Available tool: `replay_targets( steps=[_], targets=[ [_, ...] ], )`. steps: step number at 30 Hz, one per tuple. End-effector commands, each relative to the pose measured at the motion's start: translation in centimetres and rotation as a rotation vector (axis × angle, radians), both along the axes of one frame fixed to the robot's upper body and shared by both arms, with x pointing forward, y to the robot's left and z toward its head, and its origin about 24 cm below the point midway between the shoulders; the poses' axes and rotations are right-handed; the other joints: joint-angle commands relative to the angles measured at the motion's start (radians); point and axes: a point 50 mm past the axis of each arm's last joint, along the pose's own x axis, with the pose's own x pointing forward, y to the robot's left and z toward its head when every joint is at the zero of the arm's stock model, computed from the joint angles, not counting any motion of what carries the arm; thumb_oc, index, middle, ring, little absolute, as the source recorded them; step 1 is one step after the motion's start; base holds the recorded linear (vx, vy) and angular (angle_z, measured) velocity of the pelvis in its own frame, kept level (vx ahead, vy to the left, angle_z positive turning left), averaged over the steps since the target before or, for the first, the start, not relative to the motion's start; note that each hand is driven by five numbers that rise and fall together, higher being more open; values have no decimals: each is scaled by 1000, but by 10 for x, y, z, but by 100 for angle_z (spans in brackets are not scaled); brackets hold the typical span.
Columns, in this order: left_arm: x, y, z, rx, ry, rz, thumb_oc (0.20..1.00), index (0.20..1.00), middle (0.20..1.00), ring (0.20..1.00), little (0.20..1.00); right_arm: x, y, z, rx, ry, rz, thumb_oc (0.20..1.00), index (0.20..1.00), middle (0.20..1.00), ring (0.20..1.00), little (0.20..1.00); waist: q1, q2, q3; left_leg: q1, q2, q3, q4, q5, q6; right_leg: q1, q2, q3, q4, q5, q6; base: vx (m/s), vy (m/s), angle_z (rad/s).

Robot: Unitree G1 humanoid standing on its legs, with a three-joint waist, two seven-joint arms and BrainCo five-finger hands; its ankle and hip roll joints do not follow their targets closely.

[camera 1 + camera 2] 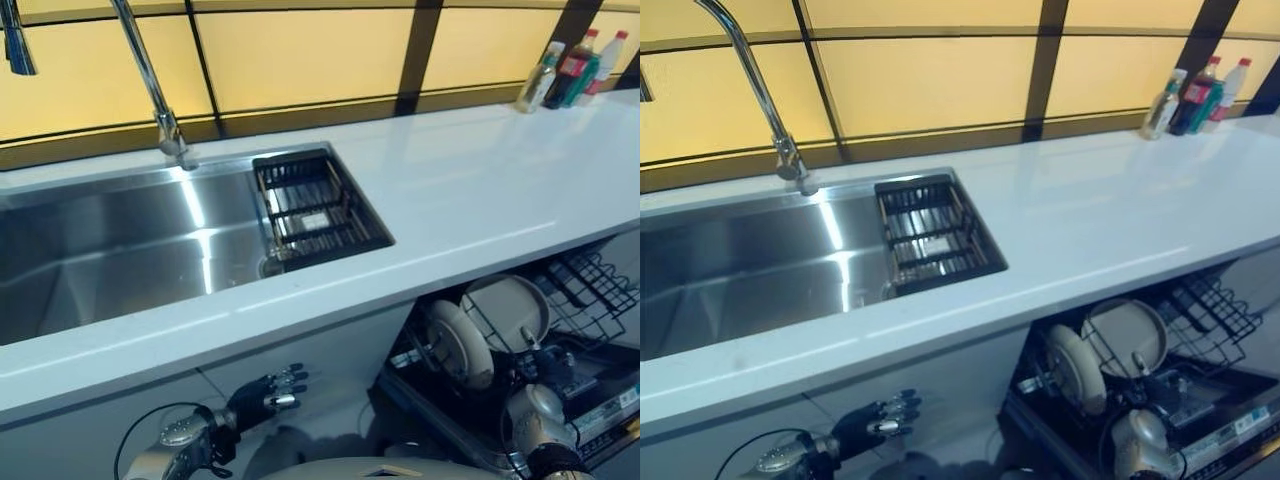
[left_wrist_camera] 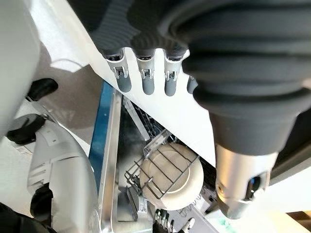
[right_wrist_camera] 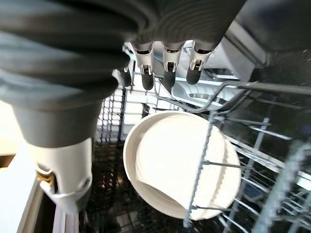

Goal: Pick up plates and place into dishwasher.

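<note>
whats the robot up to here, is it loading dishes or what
It is loading the dishwasher under the white counter. Two plates stand on edge in the pulled-out rack. The right hand is down in the rack beside them, fingers straight and holding nothing. The left hand hangs low in front of the cabinet under the sink, empty. No plates show on the counter or in the sink.

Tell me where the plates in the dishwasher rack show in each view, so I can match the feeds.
Left eye view: plates at lower right, below the counter edge.
Right eye view: plates at lower right, below the same edge.
Left wrist view: plates low in the middle, behind rack wires.
Right wrist view: plates in the middle, partly behind a rack wire.
Shared landmark: the wire rack holding them.
</note>
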Motion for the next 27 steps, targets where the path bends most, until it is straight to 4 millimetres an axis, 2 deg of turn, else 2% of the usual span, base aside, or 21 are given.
replay_targets(
  steps=[1,10,20,27],
  targets=[
    [6,-7,12,-35,-89,-10,1000,1000,1000,1000,1000,18,-12,32,-152,-132,-141,1000,1000,1000,1000,1000,-6,4,26,49,46,43,-87,28,26,-32,16,-13,-21,105,23,54,49,2],
    [-8,-13,5,-68,-59,16,1000,1000,1000,1000,1000,-6,-29,33,-266,-55,-215,1000,1000,1000,1000,1000,-50,34,9,65,39,62,-90,29,15,-35,-2,-8,-15,98,25,40,54,-3],
    [-8,-15,5,-88,-66,26,1000,1000,1000,1000,1000,-27,-37,4,-7,-119,-25,1000,1000,1000,1000,1000,-77,52,24,63,32,73,-69,29,6,-50,-24,-10,11,90,24,15,25,-4],
    [-4,-22,9,-126,-85,16,1000,1000,1000,1000,1000,-20,-41,6,22,-187,39,1000,1000,1000,1000,1000,-71,84,43,45,22,57,-63,41,0,-69,-25,-12,34,75,13,-13,45,2]
  ],
)
